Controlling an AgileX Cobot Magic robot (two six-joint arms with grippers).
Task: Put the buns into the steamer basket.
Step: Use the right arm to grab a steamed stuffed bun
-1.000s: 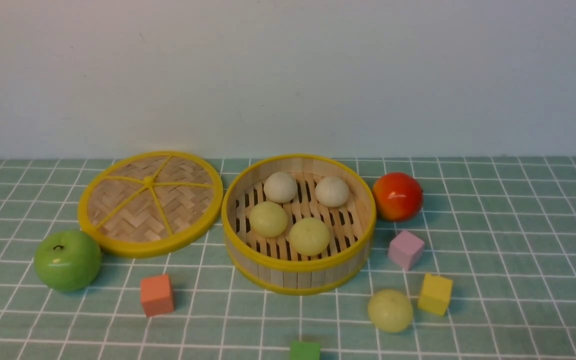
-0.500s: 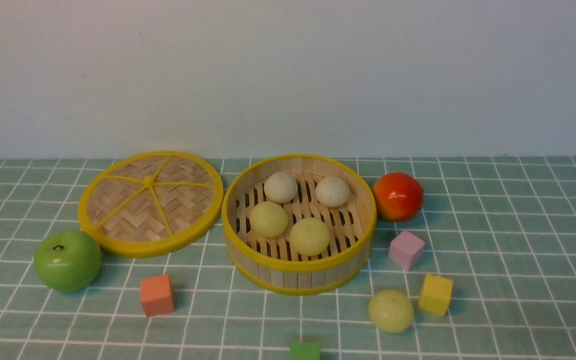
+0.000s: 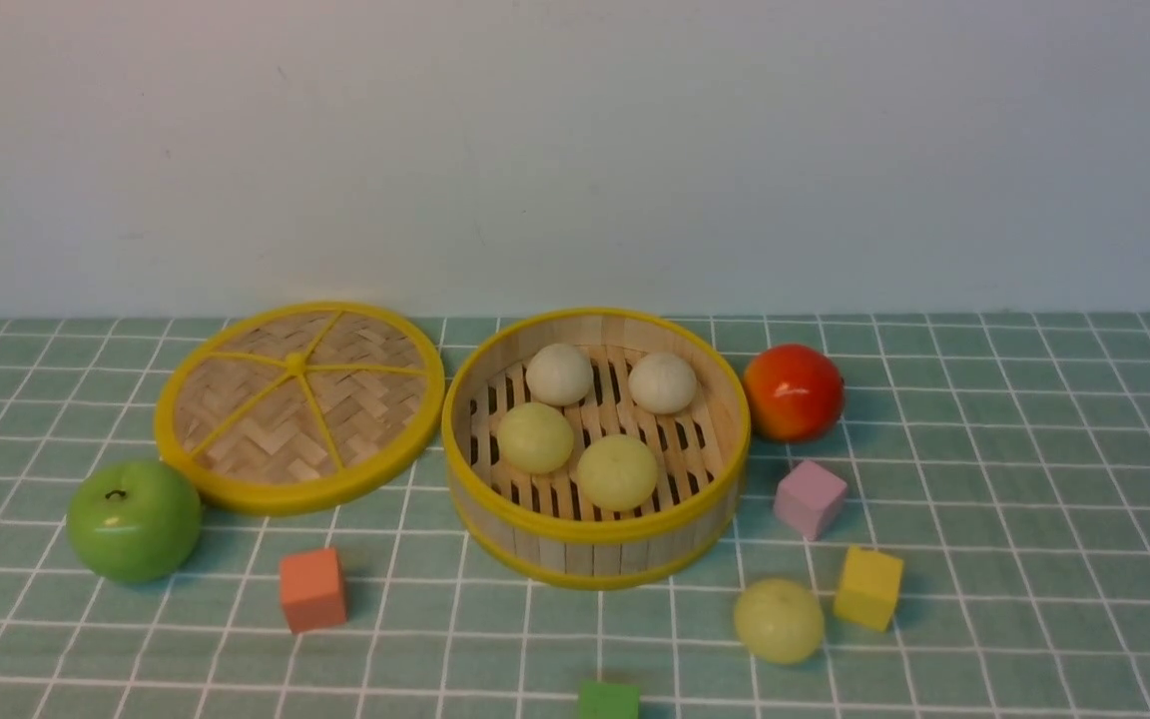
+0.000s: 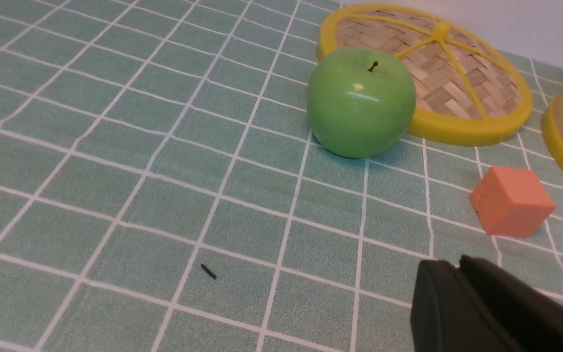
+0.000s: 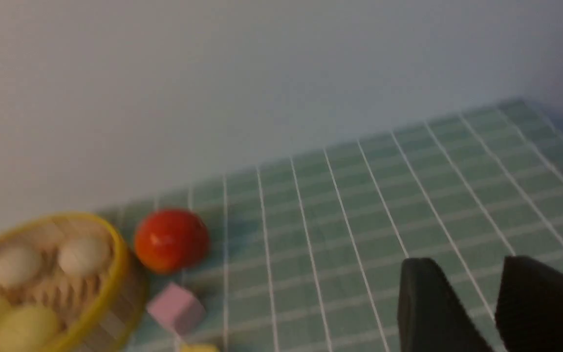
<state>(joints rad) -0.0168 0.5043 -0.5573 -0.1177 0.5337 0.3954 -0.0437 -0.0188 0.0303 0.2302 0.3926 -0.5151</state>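
Buns (image 3: 618, 471) lie four to the steamer basket (image 3: 585, 555), two off-white at the back and two pale yellow-green in front, as the loading job nears its end. The last bun (image 3: 779, 620), pale yellow-green, rests on the checked cloth (image 3: 1014, 519) in front of the basket and to its right, just beside a yellow cube (image 3: 868, 587) and near a pink cube (image 3: 810, 498).

Neither arm shows in the front view. The right gripper (image 5: 472, 268) hangs over bare cloth on the right with its fingers apart and nothing between them. The left gripper (image 4: 457, 268) sits low near the orange cube (image 4: 512, 199) and green apple (image 4: 361, 101), its fingers pressed together and empty.

By the look of it, the step in hand is fetching that fifth bun, a job for the right arm. It would need to come down over the bun, close on it without knocking the yellow cube, then lift it clear of the basket's rim.

Compared with a second earlier, nothing on the cloth has moved: buns, cubes, fruit and lid (image 3: 298, 404) all lie as they did.
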